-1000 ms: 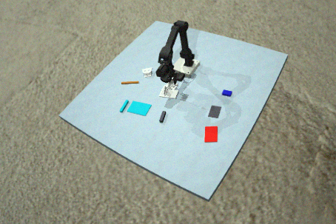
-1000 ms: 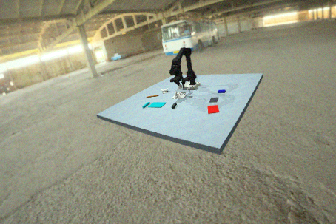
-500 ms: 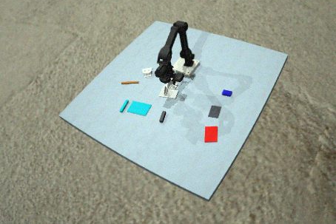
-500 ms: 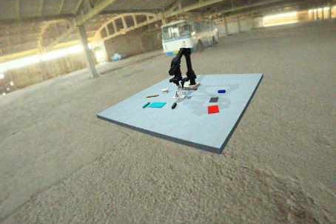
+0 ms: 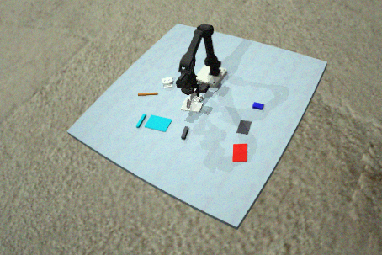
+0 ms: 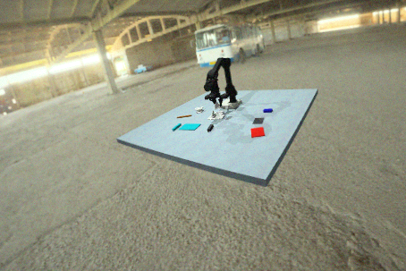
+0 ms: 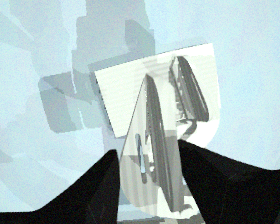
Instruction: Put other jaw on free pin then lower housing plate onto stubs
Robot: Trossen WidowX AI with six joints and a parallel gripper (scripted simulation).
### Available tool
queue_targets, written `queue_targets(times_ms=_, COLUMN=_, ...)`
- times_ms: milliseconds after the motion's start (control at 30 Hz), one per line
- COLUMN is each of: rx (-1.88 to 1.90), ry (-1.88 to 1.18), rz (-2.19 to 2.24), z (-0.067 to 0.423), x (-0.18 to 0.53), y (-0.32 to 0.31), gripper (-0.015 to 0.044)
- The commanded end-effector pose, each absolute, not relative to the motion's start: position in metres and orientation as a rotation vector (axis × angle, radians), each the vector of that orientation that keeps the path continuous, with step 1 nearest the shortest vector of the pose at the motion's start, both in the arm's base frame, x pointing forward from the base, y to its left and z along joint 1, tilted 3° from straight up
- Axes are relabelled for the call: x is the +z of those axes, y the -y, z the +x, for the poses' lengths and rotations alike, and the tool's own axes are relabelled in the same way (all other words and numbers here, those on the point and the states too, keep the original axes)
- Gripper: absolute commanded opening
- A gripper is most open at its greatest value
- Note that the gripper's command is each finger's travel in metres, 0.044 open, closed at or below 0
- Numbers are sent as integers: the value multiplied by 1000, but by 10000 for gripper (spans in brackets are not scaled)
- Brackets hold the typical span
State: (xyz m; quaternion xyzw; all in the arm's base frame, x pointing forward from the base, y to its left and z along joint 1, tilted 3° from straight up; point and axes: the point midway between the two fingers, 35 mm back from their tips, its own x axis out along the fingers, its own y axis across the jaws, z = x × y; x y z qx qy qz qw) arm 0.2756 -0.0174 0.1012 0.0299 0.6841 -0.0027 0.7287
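My gripper (image 5: 196, 92) (image 7: 146, 151) is shut on a pale grey-white jaw (image 7: 161, 155), a tapered piece with a slot, and holds it over the white base plate (image 5: 196, 109) (image 6: 216, 117) (image 7: 112, 95). The other jaw (image 7: 192, 92) stands on the base plate, to the right of and beyond the held jaw in the wrist view. The held jaw covers part of the base; the free pin and the gear teeth's contact cannot be made out. A small white part (image 5: 167, 81) (image 6: 199, 109), seemingly the housing plate, lies apart, left of the arm.
An orange stick (image 5: 148, 94), a cyan bar (image 5: 141, 120), a cyan sheet (image 5: 158, 123) and a black block (image 5: 184, 133) lie left of and in front of the base. A blue block (image 5: 258, 106), a dark grey square (image 5: 244, 127) and a red sheet (image 5: 240, 152) lie to the right.
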Motion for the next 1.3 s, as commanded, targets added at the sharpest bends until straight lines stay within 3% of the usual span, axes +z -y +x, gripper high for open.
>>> queue_targets(times_ms=0, rx=1, ry=-1505, rz=66, z=277, x=102, y=17, gripper=134)
queue_targets(times_ms=1267, rx=0, ry=-1505, rz=67, z=281, x=68, y=16, gripper=134)
